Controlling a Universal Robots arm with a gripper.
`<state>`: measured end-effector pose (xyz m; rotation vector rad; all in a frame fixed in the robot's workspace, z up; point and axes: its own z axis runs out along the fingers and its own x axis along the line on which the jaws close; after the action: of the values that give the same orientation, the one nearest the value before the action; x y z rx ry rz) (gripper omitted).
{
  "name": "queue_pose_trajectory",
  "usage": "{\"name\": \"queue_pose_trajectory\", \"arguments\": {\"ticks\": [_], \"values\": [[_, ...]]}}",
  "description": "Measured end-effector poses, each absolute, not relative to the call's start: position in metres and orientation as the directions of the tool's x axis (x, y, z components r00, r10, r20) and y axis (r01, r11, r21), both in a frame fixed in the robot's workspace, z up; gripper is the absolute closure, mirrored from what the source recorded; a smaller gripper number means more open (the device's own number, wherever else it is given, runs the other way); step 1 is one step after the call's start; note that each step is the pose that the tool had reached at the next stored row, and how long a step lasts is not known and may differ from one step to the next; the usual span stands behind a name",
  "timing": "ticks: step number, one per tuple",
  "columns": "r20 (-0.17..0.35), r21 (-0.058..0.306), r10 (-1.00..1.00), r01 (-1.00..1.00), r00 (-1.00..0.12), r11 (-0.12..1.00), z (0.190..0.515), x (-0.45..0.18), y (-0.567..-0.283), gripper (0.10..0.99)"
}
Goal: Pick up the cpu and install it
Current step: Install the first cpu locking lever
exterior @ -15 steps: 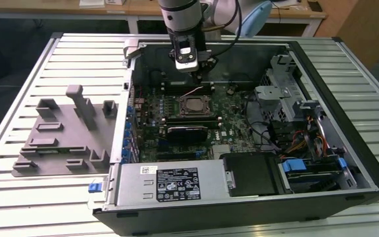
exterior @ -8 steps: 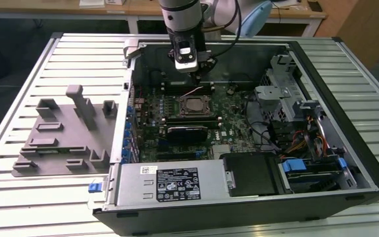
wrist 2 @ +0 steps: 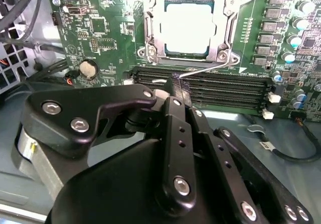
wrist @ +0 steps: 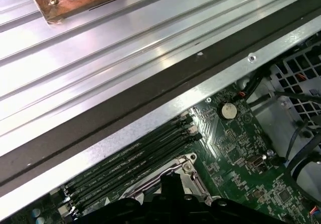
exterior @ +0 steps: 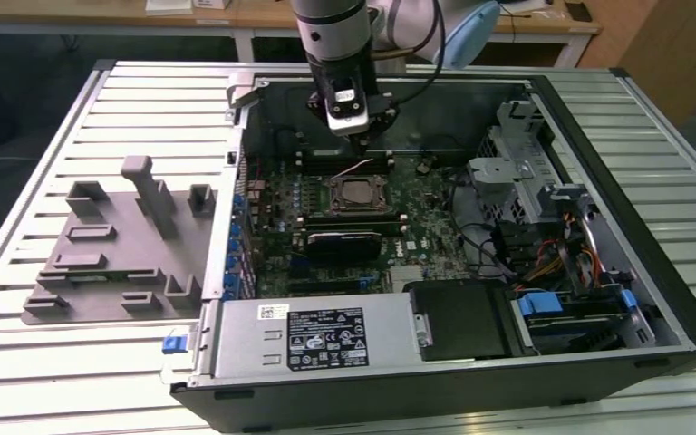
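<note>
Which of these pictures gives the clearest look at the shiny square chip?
The second wrist view: the cpu sits in the socket frame, facing the camera. The exterior view shows it small, below the claw. The first wrist view catches just the frame's corner.

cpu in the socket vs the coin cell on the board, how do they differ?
The cpu is square with a pale silver-grey top; the coin cell is round and shiny.
The cpu is clearly the larger of the two.
The cpu sits inside the metal socket frame with its lever raised; the coin cell sits in a small black holder out on the open board.
Both lie flat on the green motherboard.
</note>
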<state>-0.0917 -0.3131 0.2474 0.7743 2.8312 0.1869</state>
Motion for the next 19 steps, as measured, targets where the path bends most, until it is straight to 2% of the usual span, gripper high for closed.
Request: {"name": "queue_pose_trajectory", "arguments": {"ticks": [19], "values": [[-0.159,0.174,0.507,0.482,-0.847,0.859,0.2411,-0.0917,-0.3131,0.976]]}}
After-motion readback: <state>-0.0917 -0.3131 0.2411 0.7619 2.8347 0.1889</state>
